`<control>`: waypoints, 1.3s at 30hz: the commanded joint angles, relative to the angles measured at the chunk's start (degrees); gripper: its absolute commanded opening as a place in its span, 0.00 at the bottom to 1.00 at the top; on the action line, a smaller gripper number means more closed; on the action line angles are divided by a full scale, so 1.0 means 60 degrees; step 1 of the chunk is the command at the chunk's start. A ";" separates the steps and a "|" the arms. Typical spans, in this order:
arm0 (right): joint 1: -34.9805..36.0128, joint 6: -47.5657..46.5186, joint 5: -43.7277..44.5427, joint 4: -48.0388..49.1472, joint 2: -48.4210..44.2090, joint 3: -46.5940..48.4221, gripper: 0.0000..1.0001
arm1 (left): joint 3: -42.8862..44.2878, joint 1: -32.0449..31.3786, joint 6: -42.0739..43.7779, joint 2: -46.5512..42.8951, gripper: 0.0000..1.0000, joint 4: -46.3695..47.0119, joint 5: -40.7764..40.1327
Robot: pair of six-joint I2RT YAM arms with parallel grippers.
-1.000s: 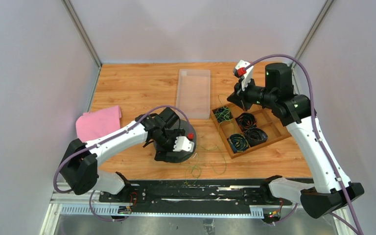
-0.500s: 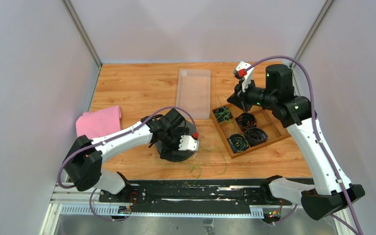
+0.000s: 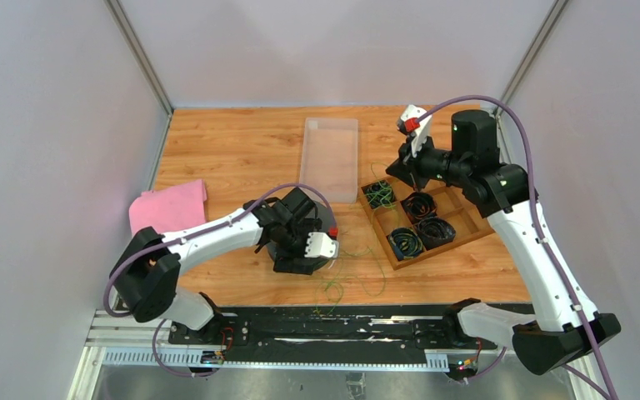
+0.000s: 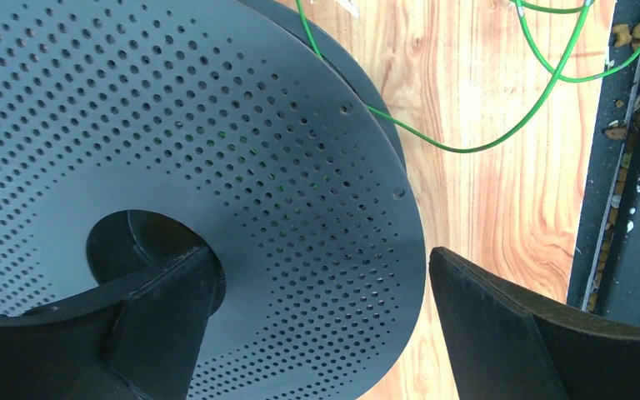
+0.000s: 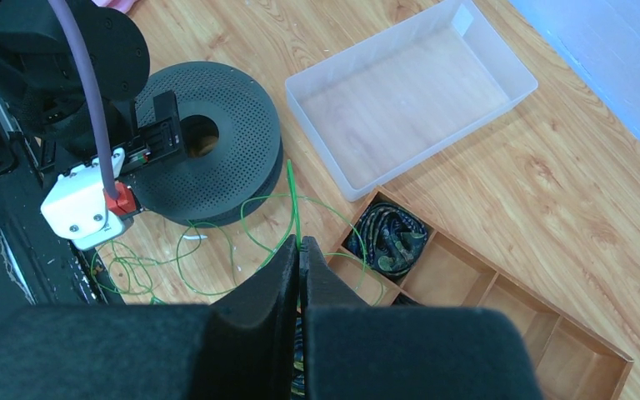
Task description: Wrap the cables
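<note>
A black perforated spool [image 3: 324,222] lies flat on the table, also in the left wrist view [image 4: 217,125] and the right wrist view [image 5: 225,158]. My left gripper [image 3: 302,250] is open over it [image 4: 321,258]: one finger sits at the hub hole, the other just outside the rim, not touching. A thin green cable [image 5: 293,200] runs from the spool up to my right gripper [image 5: 299,243], which is shut on it above the tray's back left corner. Loose green loops [image 3: 358,279] lie in front of the spool and show in the left wrist view [image 4: 500,137].
A wooden divided tray [image 3: 467,237] at the right holds coiled dark cables [image 3: 420,205] in several compartments. A clear plastic bin [image 3: 331,158] stands behind the spool. A pink cloth [image 3: 167,208] lies at the left. The black rail runs along the near edge.
My left gripper has shifted a little to the right over the spool. My right gripper has barely moved and still holds the green cable.
</note>
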 commanded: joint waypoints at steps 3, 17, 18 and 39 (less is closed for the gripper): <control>-0.0154 0.0169 -0.0226 0.0171 -0.0057 -0.0202 0.01 | -0.0016 -0.0094 -0.0341 0.0174 0.95 0.0081 -0.0087; -0.0190 0.0248 -0.0168 0.0165 -0.0033 -0.0095 0.01 | 0.0254 0.0073 -0.2444 -0.1388 0.66 0.0093 0.1390; -0.0192 0.0245 -0.0162 0.0157 -0.0017 -0.0077 0.01 | 0.0278 0.0215 -0.2589 -0.1533 0.65 0.0113 0.1619; -0.0206 -0.0042 0.0442 0.0028 0.0972 0.1041 0.01 | -0.0963 0.3507 -1.0130 -0.2437 0.55 0.4992 0.7727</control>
